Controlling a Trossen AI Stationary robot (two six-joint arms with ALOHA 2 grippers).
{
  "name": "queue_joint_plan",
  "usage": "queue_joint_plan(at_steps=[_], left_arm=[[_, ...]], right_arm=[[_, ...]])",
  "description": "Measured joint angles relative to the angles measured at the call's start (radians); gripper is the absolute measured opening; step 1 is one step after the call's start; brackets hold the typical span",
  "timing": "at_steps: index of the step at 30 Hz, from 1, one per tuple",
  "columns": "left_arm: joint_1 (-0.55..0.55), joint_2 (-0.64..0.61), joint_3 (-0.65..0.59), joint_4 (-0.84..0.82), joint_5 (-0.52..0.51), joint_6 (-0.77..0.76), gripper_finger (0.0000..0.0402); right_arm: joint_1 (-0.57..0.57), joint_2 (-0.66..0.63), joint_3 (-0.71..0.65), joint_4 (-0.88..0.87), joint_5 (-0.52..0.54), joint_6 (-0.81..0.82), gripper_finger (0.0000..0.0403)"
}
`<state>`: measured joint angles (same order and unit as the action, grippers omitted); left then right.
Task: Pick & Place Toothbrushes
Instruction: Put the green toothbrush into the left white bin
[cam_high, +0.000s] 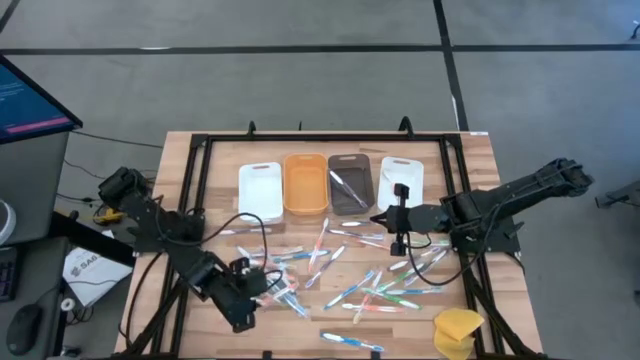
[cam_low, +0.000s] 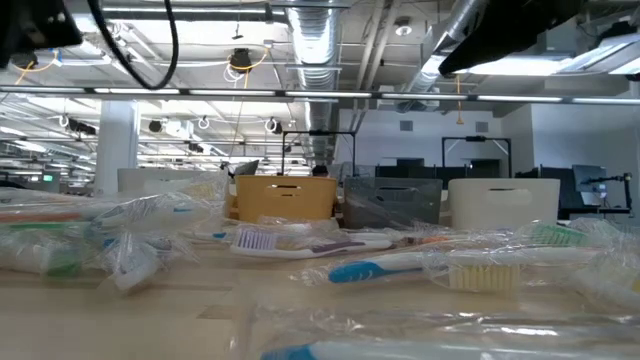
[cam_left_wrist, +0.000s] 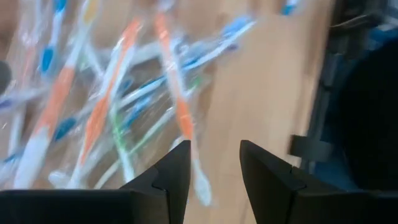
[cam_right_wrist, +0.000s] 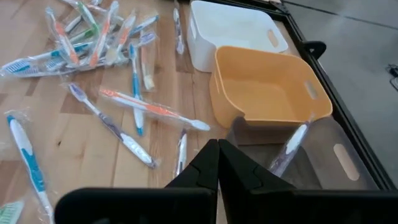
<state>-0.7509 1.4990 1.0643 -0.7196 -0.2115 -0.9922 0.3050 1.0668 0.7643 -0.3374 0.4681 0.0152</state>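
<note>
While spread over toothbrushes, left gripper; right gripper pressed together.

Wooden table — toothbrushes, four bins, yellow sponge.

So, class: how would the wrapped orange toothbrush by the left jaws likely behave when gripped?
The orange toothbrush looks slim and rigid, so it is probably light and stiff. Its clear, glossy wrapper may slip or crinkle. Lying across neighbouring toothbrushes, it might drag them.
</note>
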Motion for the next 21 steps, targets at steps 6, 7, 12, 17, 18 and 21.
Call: queue_joint_plan(at_steps=[6, 7, 12, 17, 18, 21], left_arm=[[-0.009, -0.006, -0.051, 0.009, -0.003, -0.041, 0.0131], [-0.009, -0.006, -0.061, 0.009, -0.002, -0.051, 0.0131], [-0.008, -0.006, -0.104, 0.009, -0.003, -0.067, 0.0131], [-0.008, -0.006, -0.139, 0.014, -0.002, -0.067, 0.0131], [-0.008, -0.006, -0.146, 0.014, -0.002, -0.067, 0.0131], [-0.008, -0.006, -0.164, 0.014, -0.003, -0.068, 0.0131]], right_arm=[[0.003, 0.0, 0.0, -0.006, -0.027, 0.001, 0.0001], [0.003, 0.0, 0.0, -0.006, -0.039, 0.001, 0.0001], [0.003, 0.0, 0.0, -0.006, -0.094, 0.008, 0.0001], [0.003, 0.0, 0.0, -0.006, -0.102, 0.011, 0.0001], [0.003, 0.0, 0.0, -0.006, -0.102, 0.011, 0.0001], [0.003, 0.0, 0.0, -0.006, -0.102, 0.015, 0.0001]])
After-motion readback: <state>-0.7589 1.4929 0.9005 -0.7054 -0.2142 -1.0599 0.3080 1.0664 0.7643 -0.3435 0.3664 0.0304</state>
